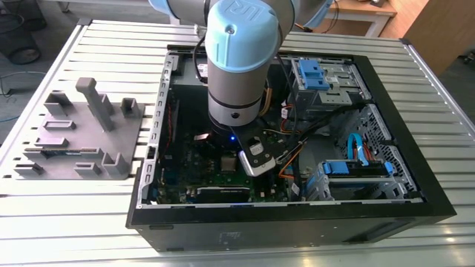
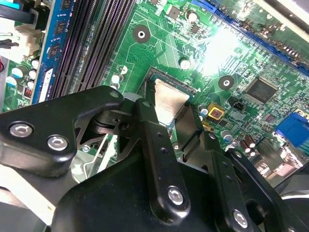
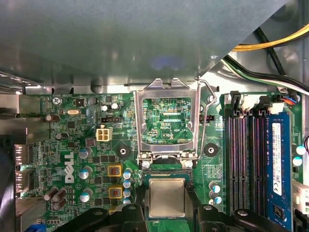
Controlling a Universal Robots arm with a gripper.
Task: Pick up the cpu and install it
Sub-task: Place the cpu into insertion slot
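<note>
The cpu (image 3: 167, 197), a small square chip with a pale silvery top, lies level in the dark socket on the green motherboard (image 3: 96, 159). My gripper (image 3: 167, 205) straddles it, with a black finger (image 3: 137, 215) hugging each of two opposite sides. In the second wrist view the cpu (image 2: 169, 99) shows as a silvery wedge between the fingers (image 2: 149, 135) of the gripper (image 2: 170, 116). The socket's metal load plate (image 3: 166, 121) stands swung open beside it. In the exterior view the gripper (image 1: 236, 161) reaches down into the open computer case, over the cpu (image 1: 228, 163).
Long black memory slots (image 3: 246, 159) run beside the socket. Yellow and black cables (image 3: 275, 43) hang near the case wall. The black case (image 1: 297, 217) holds drive cages with blue clips (image 1: 319, 75). A grey fixture block (image 1: 74, 133) sits on the slatted table at the exterior view's left.
</note>
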